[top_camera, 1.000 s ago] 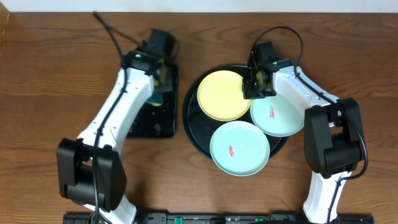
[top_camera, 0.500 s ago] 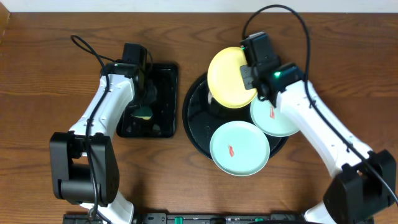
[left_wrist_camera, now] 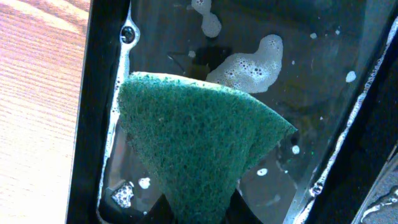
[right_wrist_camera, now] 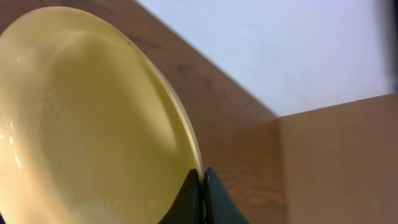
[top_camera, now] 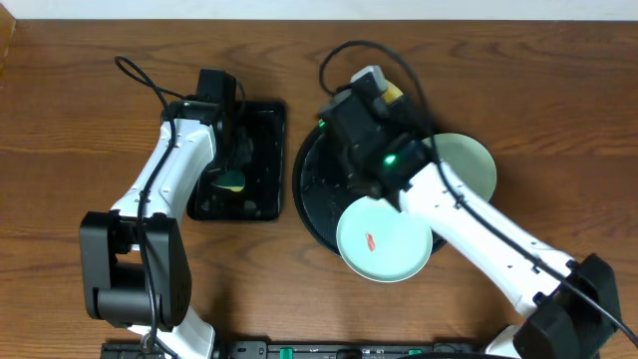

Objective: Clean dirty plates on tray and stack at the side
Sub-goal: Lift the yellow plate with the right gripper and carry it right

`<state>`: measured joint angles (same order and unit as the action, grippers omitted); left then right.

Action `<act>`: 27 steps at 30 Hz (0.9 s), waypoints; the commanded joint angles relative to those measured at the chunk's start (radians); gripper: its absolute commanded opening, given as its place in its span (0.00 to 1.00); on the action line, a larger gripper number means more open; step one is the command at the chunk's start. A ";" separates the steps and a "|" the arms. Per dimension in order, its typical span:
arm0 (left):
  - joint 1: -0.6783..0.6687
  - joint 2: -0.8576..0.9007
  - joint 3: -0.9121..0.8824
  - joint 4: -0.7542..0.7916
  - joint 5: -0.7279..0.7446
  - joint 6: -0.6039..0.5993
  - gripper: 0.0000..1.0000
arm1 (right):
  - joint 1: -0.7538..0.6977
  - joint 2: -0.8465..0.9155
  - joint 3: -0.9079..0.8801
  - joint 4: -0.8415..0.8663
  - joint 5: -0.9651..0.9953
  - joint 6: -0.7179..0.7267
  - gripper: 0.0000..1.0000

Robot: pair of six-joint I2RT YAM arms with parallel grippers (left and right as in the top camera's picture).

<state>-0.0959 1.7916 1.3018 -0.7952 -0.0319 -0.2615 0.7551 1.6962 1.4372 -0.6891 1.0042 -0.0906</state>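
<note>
My right gripper (right_wrist_camera: 204, 180) is shut on the rim of the pale yellow plate (right_wrist_camera: 93, 118). The plate is lifted and tilted on edge. In the overhead view the right wrist hides it, except for a yellow sliver (top_camera: 392, 93) above the back of the round black tray (top_camera: 311, 189). One mint plate (top_camera: 384, 239) with a red smear rests on the tray's front rim. Another mint plate (top_camera: 471, 165) lies at the tray's right edge, partly under the right arm. My left gripper (left_wrist_camera: 202, 210) is shut on a green sponge (left_wrist_camera: 199, 143) over soapy water.
A rectangular black tray (top_camera: 267, 189) holding water and foam (left_wrist_camera: 252, 59) sits left of the round tray, with the left arm over it. Bare wooden table (top_camera: 80, 120) lies to the far left and along the front. A cable (top_camera: 349, 50) loops above the right arm.
The right arm has lifted the yellow plate off the round tray and tipped it on edge. The left arm shifted left over the rectangular tray, then held still.
</note>
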 commanded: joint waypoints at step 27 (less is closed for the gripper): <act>0.002 0.004 0.005 0.002 -0.001 -0.005 0.07 | 0.129 -0.024 0.006 0.000 0.252 -0.012 0.01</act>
<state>-0.0959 1.7916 1.3018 -0.7948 -0.0319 -0.2615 0.8787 1.6966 1.4372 -0.6888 1.2137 -0.1135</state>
